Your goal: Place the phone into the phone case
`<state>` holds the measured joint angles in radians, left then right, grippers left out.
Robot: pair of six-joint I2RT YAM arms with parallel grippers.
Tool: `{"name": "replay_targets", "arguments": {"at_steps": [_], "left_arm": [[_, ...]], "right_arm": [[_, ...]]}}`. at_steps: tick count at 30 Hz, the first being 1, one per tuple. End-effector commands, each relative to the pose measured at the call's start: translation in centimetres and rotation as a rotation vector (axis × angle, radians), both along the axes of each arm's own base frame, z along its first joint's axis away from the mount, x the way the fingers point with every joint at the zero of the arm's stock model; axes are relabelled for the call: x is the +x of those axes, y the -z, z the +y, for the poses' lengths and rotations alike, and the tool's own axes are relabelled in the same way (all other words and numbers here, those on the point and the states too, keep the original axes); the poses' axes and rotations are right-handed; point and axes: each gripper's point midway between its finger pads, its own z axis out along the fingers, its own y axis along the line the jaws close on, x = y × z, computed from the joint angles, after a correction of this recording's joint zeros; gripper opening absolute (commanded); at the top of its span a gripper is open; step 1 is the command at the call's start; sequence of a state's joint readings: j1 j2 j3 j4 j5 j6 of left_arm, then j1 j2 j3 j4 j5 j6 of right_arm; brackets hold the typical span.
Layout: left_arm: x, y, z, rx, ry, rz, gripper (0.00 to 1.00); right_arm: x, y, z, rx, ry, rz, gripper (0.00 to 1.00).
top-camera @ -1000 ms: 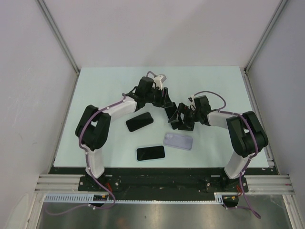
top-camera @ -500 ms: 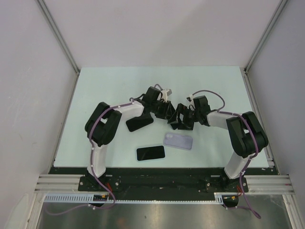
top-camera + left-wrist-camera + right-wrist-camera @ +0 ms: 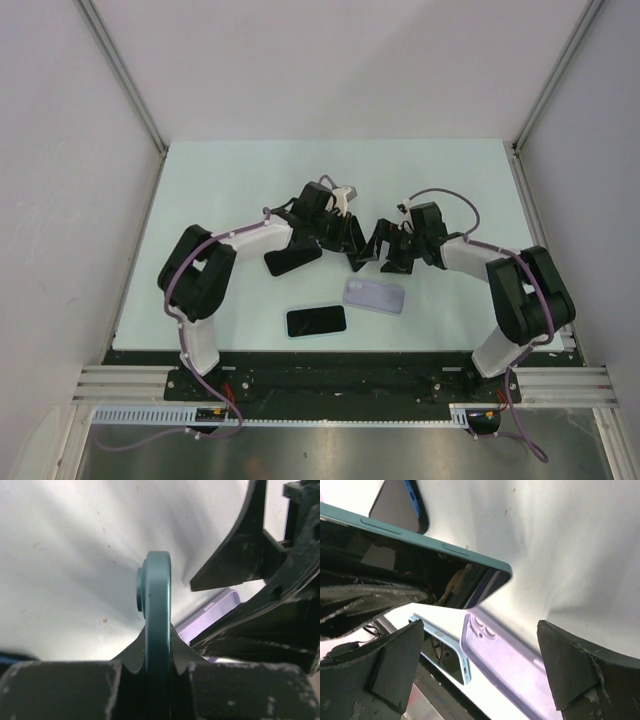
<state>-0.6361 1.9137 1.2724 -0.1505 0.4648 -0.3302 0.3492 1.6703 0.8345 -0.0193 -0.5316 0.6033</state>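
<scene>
My left gripper (image 3: 157,636) is shut on a teal-edged phone (image 3: 158,595), held on edge with its camera bump facing left. From the right wrist, the same phone (image 3: 435,550) shows a dark screen and side buttons. A lilac phone case (image 3: 515,667) lies flat on the table below it, its hollow side facing up. In the top view the case (image 3: 374,295) sits just in front of both grippers. My right gripper (image 3: 480,627) stands wide open over the case, holding nothing. In the top view the left gripper (image 3: 350,241) and right gripper (image 3: 385,247) nearly touch.
A dark phone (image 3: 291,258) lies flat under the left forearm. Another phone with a pale blue rim (image 3: 316,321) rests near the front edge, left of the case. The pale table (image 3: 220,180) is walled on three sides.
The left gripper came nearer, toward the right gripper, and its jaws narrowed onto the teal phone. The right gripper stayed open and shifted slightly.
</scene>
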Motion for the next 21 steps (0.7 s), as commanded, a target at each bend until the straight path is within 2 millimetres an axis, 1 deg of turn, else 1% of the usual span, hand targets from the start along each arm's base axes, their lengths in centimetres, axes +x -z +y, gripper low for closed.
{"name": "replay_targets", "arguments": {"at_steps": [1,2,4,5,6,7,8,9,10,11,12,13,14,15,16,17,18,19,20,21], "left_arm": [[0.1,-7.1,0.9,-0.062,-0.028,-0.186,0.0],[0.0,-7.6,1.3,-0.062,-0.043,-0.199,0.0],[-0.8,-10.0,2.2,-0.088,-0.063,-0.242,0.0],[-1.0,-11.0,2.6,-0.1,-0.082,-0.259,0.0],[-1.4,-11.9,3.0,-0.114,-0.09,-0.273,0.0],[-2.2,-13.7,3.6,-0.143,-0.1,-0.308,0.0],[-2.6,-14.6,4.1,-0.159,-0.118,-0.322,0.0],[-3.0,-15.4,4.5,-0.175,-0.126,-0.333,0.0],[-4.2,-17.0,5.3,-0.211,-0.13,-0.365,0.0],[-4.7,-17.8,5.5,-0.243,-0.139,-0.368,0.0],[-5.6,-18.6,5.8,-0.273,-0.137,-0.376,0.0],[-6.4,-17.9,6.3,-0.284,-0.142,-0.361,0.0],[-7.5,-20.3,6.7,-0.362,-0.151,-0.394,0.0],[-8.3,-20.7,7.0,-0.391,-0.151,-0.392,0.0],[-9.0,-19.5,7.4,-0.404,-0.159,-0.379,0.0],[-10.3,-22.3,8.1,-0.509,-0.169,-0.428,0.0],[-10.9,-22.6,8.6,-0.542,-0.18,-0.435,0.0],[-11.4,-21.5,9.2,-0.552,-0.205,-0.425,0.0],[-11.8,-22.2,9.6,-0.604,-0.231,-0.421,0.0],[-12.9,-23.6,10.6,-0.661,-0.243,-0.454,0.0]], "right_arm": [[-0.1,-5.4,-0.9,0.02,0.023,-0.152,1.0],[-0.4,-6.3,-0.9,0.034,0.022,-0.175,1.0],[-1.0,-7.9,-1.0,0.064,0.029,-0.211,1.0],[-1.7,-9.7,-1.1,0.099,0.024,-0.261,1.0],[-2.0,-10.5,-1.1,0.115,0.026,-0.283,1.0],[-2.4,-11.4,-1.1,0.141,0.031,-0.297,1.0],[-2.8,-13.4,-1.0,0.187,0.017,-0.359,1.0],[-3.4,-13.7,-1.1,0.21,0.015,-0.364,1.0],[-3.9,-15.0,-0.6,0.272,-0.013,-0.39,1.0],[-4.5,-16.2,-0.2,0.317,-0.037,-0.418,1.0],[-5.3,-16.2,0.1,0.349,-0.06,-0.413,1.0],[-5.9,-17.5,0.8,0.404,-0.105,-0.454,1.0],[-6.3,-18.0,1.1,0.441,-0.111,-0.442,1.0],[-7.1,-18.3,1.8,0.461,-0.141,-0.443,1.0],[-7.4,-18.5,2.2,0.474,-0.149,-0.454,1.0],[-7.7,-18.6,2.5,0.48,-0.16,-0.459,1.0],[-8.1,-18.9,2.9,0.486,-0.177,-0.471,1.0],[-8.9,-19.3,3.7,0.501,-0.204,-0.486,1.0],[-9.4,-19.7,4.1,0.511,-0.223,-0.497,1.0],[-9.8,-20.0,4.5,0.523,-0.238,-0.504,1.0]]}}
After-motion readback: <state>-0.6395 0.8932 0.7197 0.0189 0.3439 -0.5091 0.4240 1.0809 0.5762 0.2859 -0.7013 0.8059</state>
